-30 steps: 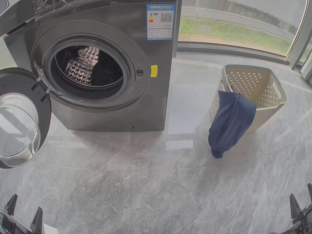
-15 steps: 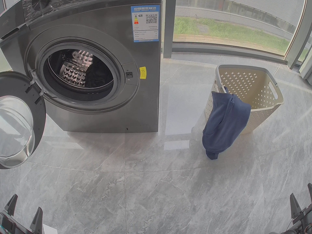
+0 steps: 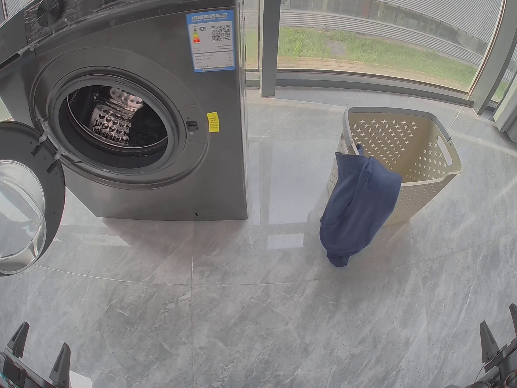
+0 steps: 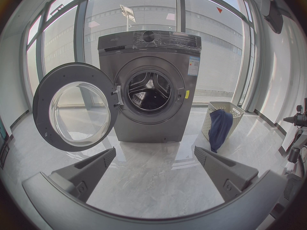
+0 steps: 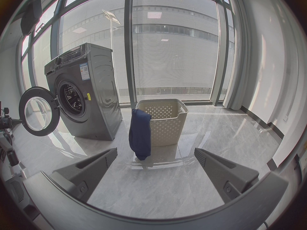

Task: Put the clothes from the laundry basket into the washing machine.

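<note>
A grey washing machine (image 3: 161, 146) stands at the left with its round door (image 3: 24, 200) swung open and something dark inside the drum (image 3: 116, 122). A beige laundry basket (image 3: 425, 152) sits on the floor to the right, a blue garment (image 3: 358, 206) draped over its near rim and hanging to the floor. My left gripper (image 3: 40, 351) is low at the bottom left, open and empty. At the bottom right my right gripper (image 3: 498, 332) is also open and empty. Both are far from the basket. The machine (image 4: 150, 87), basket (image 4: 225, 107) and garment (image 4: 220, 130) show ahead in the left wrist view; the right wrist view faces the basket (image 5: 166, 118) and garment (image 5: 140, 133).
Glossy grey marble floor (image 3: 258, 308) stretches between me and both objects. Tall windows (image 3: 377, 22) with a low sill run behind the basket. The open door juts out left of the machine.
The whole head view has shifted left, so the camera has moved sideways to the right; machine and basket sit further left in the picture. Both grippers have moved along with it and stay open.
</note>
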### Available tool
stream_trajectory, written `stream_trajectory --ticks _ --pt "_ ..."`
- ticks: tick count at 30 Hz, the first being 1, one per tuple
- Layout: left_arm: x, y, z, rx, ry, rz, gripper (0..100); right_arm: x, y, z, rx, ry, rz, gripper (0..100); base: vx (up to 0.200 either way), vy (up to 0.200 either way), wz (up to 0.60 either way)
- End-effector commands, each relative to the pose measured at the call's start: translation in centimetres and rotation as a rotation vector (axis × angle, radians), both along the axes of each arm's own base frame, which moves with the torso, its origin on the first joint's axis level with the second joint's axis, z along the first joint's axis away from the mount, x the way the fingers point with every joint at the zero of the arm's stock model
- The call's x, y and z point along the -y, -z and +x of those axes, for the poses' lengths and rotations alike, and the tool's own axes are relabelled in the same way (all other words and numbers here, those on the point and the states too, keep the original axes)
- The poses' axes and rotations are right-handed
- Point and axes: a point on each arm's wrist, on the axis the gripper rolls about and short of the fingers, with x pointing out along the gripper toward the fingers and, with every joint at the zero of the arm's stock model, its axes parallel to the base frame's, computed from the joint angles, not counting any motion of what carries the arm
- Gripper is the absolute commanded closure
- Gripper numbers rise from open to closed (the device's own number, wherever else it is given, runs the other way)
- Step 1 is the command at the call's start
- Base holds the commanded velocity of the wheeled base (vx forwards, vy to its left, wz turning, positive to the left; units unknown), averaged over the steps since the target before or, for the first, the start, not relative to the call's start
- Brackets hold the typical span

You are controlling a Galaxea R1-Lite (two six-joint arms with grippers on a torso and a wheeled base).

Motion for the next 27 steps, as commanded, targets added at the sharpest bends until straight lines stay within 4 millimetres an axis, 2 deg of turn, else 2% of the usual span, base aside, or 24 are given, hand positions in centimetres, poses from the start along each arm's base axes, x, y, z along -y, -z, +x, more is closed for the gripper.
stream_trajectory --ticks 1,10,22,27 --pt "0.00 0.51 0.07 -0.010 0.001 -0.001 0 0.00 0.46 0.07 -0.010 -0.001 0.000 0 0.000 -0.200 0.00" --pt "0.00 0.51 0.07 -0.010 0.001 -0.001 0 0.00 0.47 0.07 -0.012 -0.003 -0.008 0 0.000 -0.200 0.00" --pt "0.00 0.51 0.07 -0.010 0.001 -0.001 0 0.00 0.47 0.07 -0.012 -0.003 -0.008 0 0.000 0.000 0.00" --pt "0.00 0.51 0.07 -0.010 0.001 0.001 0 0.00 0.47 0.07 -0.012 -0.003 -0.009 0 0.000 -0.200 0.00"
